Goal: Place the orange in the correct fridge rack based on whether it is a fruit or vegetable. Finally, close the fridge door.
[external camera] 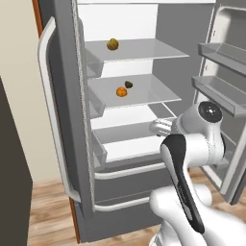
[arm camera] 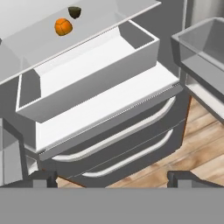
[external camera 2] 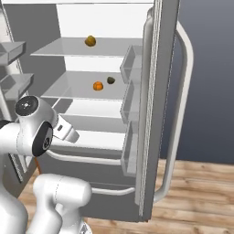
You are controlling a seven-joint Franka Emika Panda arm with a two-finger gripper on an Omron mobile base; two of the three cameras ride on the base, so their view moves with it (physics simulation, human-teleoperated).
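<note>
Since the orange [external camera: 122, 92] already sits on the fridge rack [external camera: 158, 93], just beside a small dark lump [external camera: 129, 84], only the fridge doors [external camera: 65, 96] are left to close. Below the rack, the gripper [arm camera: 111, 177] is spread and holds nothing.

Bright orange on orange [external camera: 122, 92], faint darker segment lines. Dark green-brown on small lump [external camera: 129, 84] beside it. Duller tan-brown on round item [external camera: 113, 44] on top shelf. Pale grey, translucent fridge rack [external camera: 153, 93]. White back wall [external camera: 117, 21] inside fridge; mid-grey door [external camera: 65, 96] with silver-white handle [external camera: 48, 110]. White arm [external camera: 192, 144] with black joint panel. Dark fingers [arm camera: 41, 178]. Warm brown plank pattern on wooden floor [external camera 2: 201, 201]. Cream wall [external camera: 17, 57] at left, slate blue-grey wall [external camera 2: 210, 68] at right.
</note>
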